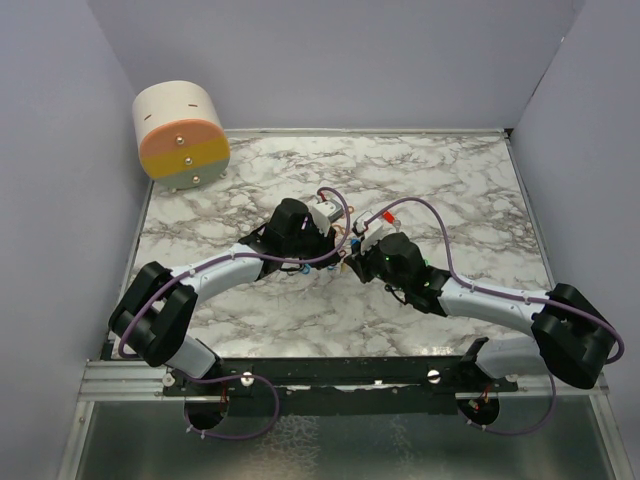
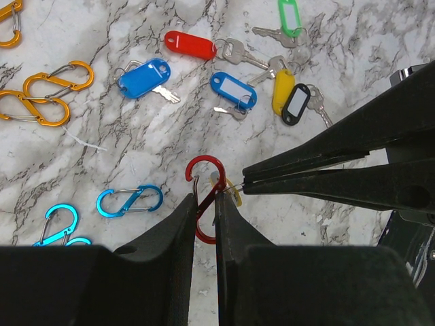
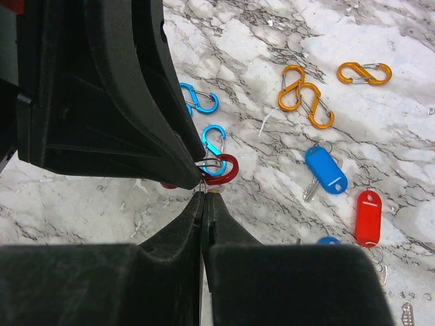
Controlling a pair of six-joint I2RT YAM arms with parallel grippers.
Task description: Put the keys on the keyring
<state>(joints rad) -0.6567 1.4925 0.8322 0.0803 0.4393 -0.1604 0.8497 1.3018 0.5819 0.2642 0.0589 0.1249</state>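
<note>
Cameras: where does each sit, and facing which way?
Top external: above, behind the bases, looking down on the marble table; left arm and right arm show.
Left wrist: down past the left fingers gripping the red clip; right fingers enter from right.
Right wrist: down past its shut fingers; left fingers upper left.
Wrist views share the red clip and blue-tagged key.

No writing can be read in any view.
In the left wrist view, upper part of the frame, the label windows of the blue key tag (image 2: 233, 90), green key tag (image 2: 290, 15) and black key tag (image 2: 296, 104) show plain white. The red key tag (image 2: 189, 44) bears a pale mark too small to read.
</note>
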